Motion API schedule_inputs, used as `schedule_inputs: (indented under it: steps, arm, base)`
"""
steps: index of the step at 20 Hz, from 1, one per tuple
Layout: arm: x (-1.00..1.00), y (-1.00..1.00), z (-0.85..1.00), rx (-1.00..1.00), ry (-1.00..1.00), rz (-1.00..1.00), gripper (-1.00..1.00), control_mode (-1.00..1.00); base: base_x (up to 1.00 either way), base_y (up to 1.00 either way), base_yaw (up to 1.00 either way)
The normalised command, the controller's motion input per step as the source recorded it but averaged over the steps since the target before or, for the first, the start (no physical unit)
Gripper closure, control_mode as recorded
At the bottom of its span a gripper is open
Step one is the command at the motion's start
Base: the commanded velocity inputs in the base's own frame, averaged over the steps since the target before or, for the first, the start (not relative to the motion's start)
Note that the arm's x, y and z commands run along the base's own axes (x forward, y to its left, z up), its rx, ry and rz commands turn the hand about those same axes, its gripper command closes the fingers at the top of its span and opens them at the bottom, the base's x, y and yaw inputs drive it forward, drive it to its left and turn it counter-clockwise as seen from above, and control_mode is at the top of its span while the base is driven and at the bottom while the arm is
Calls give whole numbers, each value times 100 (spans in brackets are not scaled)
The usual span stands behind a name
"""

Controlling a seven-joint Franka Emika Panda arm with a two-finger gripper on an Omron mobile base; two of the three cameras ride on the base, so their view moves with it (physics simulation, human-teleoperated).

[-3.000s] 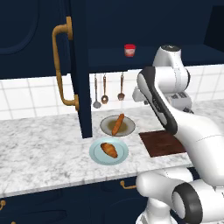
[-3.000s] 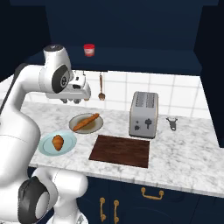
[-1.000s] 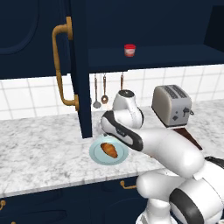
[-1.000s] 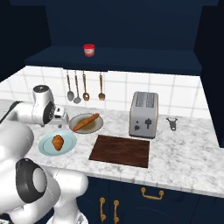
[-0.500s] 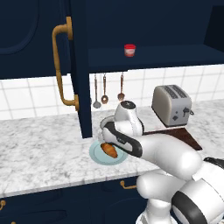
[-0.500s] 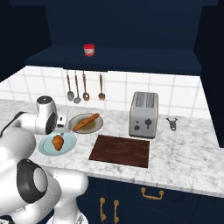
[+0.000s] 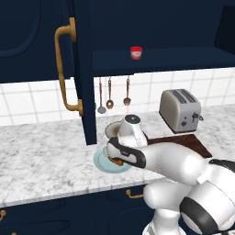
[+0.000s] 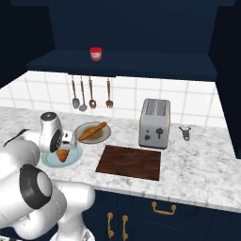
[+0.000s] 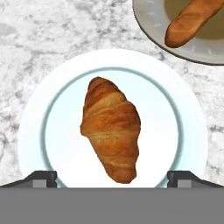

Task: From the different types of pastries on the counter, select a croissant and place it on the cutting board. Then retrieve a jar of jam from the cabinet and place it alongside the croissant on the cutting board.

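Lying on a round light blue plate (image 9: 35, 131): small plump golden-orange croissant (image 9: 112, 127), tapered ends pointing up and down in the hand view. Sitting between the two dark fingertips (image 9: 41, 178), apart from both, with bare plate on either side. Two-finger gripper (image 9: 112, 179) hovering spread wide and released just above it, grasping nothing. Resting on the white-grey marbled stone counter (image 8: 207, 179). Just beside, touching nothing of the croissant: round beige-brown plate (image 9: 153, 26) carrying a long thin golden-brown stick loaf (image 9: 190, 19). Lying bare further right: flat dark reddish-brown wooden cutting board (image 8: 130, 162), in front of a silver toaster (image 8: 154, 123). Standing high on the dark navy cabinet (image 8: 141, 28) shelf: tiny red jar of jam (image 8: 96, 53).
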Motion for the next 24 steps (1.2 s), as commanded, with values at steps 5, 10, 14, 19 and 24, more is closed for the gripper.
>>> schedule_inputs:
  steps: [5, 10, 14, 19, 24]
  arm:
    - [0, 0, -37, 0, 0, 0, -100, -100]
    - [0, 0, -31, 0, 0, 0, -100, -100]
    - [0, 0, -33, 0, 0, 0, -100, -100]
    - [6, 0, -30, 0, 0, 0, -100, -100]
    - [17, 0, 0, 0, 0, 0, -100, -100]
  base:
    - [0, 0, 0]
    - [0, 0, 0]
    - [0, 0, 0]
    - [0, 0, 0]
    - [0, 0, 0]
